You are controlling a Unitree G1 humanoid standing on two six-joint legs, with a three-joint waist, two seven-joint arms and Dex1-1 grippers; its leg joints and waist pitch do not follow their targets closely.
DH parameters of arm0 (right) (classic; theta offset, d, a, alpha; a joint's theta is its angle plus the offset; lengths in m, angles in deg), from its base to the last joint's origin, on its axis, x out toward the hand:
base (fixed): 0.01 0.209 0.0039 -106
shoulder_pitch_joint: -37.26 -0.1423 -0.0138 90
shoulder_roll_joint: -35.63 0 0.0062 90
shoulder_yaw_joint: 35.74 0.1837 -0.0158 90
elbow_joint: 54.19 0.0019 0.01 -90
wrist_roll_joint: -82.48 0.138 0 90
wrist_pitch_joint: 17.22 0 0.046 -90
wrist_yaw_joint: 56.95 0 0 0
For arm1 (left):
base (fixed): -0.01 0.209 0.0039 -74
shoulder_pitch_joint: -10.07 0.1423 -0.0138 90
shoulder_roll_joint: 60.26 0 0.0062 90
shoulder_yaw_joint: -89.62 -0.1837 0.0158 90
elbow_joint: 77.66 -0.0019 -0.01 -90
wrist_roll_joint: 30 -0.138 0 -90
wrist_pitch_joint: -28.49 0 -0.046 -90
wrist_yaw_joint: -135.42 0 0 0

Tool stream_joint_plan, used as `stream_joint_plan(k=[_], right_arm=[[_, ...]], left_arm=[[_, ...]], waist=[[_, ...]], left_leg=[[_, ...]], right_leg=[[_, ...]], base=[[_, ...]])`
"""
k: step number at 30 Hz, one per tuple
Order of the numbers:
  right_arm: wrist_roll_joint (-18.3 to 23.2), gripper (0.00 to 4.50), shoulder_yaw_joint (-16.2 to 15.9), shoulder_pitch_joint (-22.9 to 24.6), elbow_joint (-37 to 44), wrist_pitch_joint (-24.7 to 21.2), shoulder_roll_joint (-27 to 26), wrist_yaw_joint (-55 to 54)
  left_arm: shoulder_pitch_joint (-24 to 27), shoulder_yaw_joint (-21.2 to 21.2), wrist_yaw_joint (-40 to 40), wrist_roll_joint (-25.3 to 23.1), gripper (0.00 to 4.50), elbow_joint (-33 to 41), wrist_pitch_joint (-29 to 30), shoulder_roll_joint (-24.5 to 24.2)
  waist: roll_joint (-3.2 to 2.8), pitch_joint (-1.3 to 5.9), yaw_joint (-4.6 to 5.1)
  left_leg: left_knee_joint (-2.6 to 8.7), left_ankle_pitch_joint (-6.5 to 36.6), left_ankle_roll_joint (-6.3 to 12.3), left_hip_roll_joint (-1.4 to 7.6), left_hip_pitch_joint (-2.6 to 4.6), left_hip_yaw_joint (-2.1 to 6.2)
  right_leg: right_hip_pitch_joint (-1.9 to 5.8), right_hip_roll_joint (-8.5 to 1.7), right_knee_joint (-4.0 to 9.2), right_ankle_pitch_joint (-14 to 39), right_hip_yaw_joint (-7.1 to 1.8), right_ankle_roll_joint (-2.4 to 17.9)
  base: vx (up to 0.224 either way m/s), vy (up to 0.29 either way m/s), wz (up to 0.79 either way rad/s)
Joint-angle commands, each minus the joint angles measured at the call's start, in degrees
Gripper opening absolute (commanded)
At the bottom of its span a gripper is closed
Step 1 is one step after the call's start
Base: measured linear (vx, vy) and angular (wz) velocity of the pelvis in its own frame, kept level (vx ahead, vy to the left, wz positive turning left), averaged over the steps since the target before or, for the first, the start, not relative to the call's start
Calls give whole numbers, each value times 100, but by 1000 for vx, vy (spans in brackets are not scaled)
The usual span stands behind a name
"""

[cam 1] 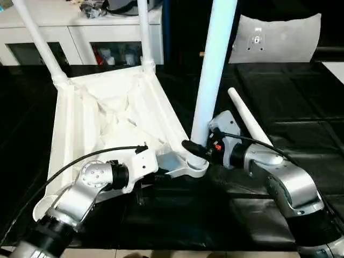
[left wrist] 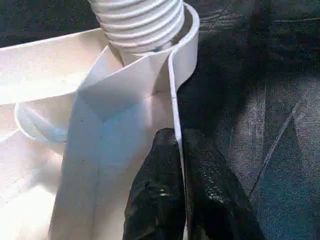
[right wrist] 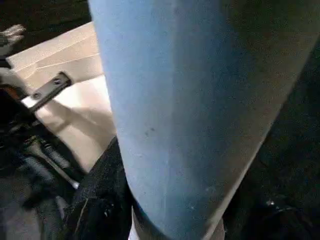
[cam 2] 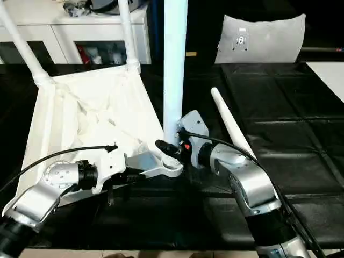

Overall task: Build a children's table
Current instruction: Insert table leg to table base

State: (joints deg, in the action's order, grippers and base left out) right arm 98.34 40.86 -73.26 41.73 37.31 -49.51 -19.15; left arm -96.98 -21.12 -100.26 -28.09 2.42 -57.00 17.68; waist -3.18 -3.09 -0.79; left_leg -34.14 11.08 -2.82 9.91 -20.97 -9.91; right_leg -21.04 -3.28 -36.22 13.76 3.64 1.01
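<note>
White cabinets (cam 1: 80, 37) stand beyond black padded surface (cam 1: 301, 107).

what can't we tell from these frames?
- Upright leg: top cut off by the head views' upper edge.
- Near-left corner socket: hidden behind the left forearm.
- How deep the leg's thread sits: cut off in the left wrist view.
- Right gripper fingers: blocked by the leg in the right wrist view.

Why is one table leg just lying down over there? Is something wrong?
Nothing looks broken. The spare leg lies on the black mat because it isn't fitted yet. The tabletop is upside down, two legs stand at its far corners, and the right tool holds a third leg at a near corner.
</note>
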Motion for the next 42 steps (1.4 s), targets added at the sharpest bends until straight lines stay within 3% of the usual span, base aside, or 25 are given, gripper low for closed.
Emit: stream_joint_plan(k=[1, 5, 12, 16, 17, 18, 25, 32, 38, 42], right_arm=[[-6, 189, -136, 68, -60, -119, 57, 85], [7, 189, -94, 113, -17, -141, 121, 155], [-96, 189, -195, 66, -252, -75, 164, 275], [-189, 189, -247, 3, -394, -3, 205, 336], [-185, 189, -237, -14, -410, -11, 210, 344], [-187, 189, -233, -31, -419, -22, 227, 357], [-10, 189, -188, 0, -325, -92, 247, 561], [192, 189, 189, 28, -906, 0, -143, 386], [378, 189, 450, 427, -1172, 158, -226, 456], [254, 189, 398, 840, -1306, 607, -261, 500]], left_arm=[[2, -40, -96, -35, 0, -178, -119, -44], [-21, -41, -278, 89, 0, -165, -61, -21], [-21, 14, -590, 400, 0, -110, 194, 30], [-26, 15, -625, 384, 0, -82, 244, -47], [-34, 17, -632, 352, 0, -92, 232, -70], [-41, 32, -643, 334, 0, -107, 226, -79], [-103, 87, -692, 292, 0, -193, 162, -104], [-86, 72, -821, 392, 0, -50, 228, -93], [-124, 166, -803, 424, 0, -91, 211, -82], [-144, 213, -741, 416, 0, -138, 175, -83]], waist=[[82, 254, -27], [62, 244, -22], [96, 253, -32], [136, 260, -29], [118, 264, -32], [149, 265, -26], [152, 274, -55], [130, 291, -51], [123, 319, -104], [120, 292, -135]], left_leg=[[385, 930, 193, 322, 39, 124], [398, 1006, 154, 321, 39, 132], [393, 923, 209, 320, 33, 124], [393, 896, 224, 317, 23, 123], [391, 880, 236, 319, 29, 124], [389, 860, 240, 317, 20, 120], [390, 830, 254, 327, 29, 117], [403, 963, 154, 334, 41, 126], [384, 730, 236, 333, 26, 114], [408, 890, 201, 345, 36, 117]], right_leg=[[188, -498, 521, 989, -359, 1087], [174, -496, 533, 1068, -360, 1083], [177, -498, 519, 959, -355, 1146], [185, -505, 525, 1062, -355, 1115], [178, -513, 528, 1065, -353, 1127], [187, -502, 526, 1041, -355, 1109], [185, -510, 518, 983, -359, 1118], [172, -513, 516, 985, -356, 1194], [201, -522, 482, 510, -355, 1250], [179, -524, 512, 774, -349, 1196]], base=[[0, 0, 0], [0, 0, 0], [0, 0, 0], [0, 0, 0], [0, 0, 0], [0, 0, 0], [0, 0, 0], [0, 0, 0], [0, 0, 0], [0, 0, 0]])
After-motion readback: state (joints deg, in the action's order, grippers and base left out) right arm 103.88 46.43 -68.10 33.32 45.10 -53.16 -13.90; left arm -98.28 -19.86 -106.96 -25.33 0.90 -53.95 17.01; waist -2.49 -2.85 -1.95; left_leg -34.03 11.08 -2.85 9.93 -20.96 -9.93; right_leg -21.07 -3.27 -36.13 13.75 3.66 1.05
